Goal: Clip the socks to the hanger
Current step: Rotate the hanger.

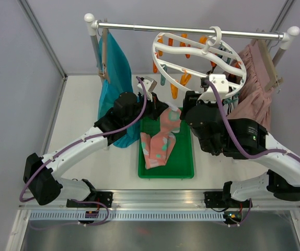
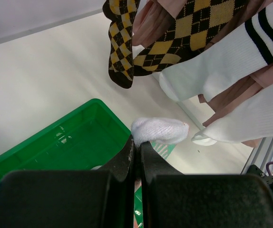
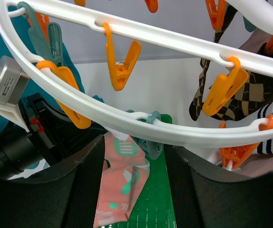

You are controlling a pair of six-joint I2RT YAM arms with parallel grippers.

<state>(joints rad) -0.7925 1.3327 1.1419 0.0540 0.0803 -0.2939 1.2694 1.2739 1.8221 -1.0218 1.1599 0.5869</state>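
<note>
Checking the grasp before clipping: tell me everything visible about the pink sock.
The pink sock is soft knit, salmon with mint and white patches and a fuzzy white toe. The left gripper has its jaws shut just behind that toe, holding that end up; the rest drapes into the green tray, its lower end on the tray floor. No clip of the hanger holds it. One sock or two: cannot tell.

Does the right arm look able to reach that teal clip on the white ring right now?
Probably yes. The right gripper stands open at the white ring, the teal clip seems to hang between its fingers, and nothing blocks it. The left gripper holds the pink sock nearby.
</note>
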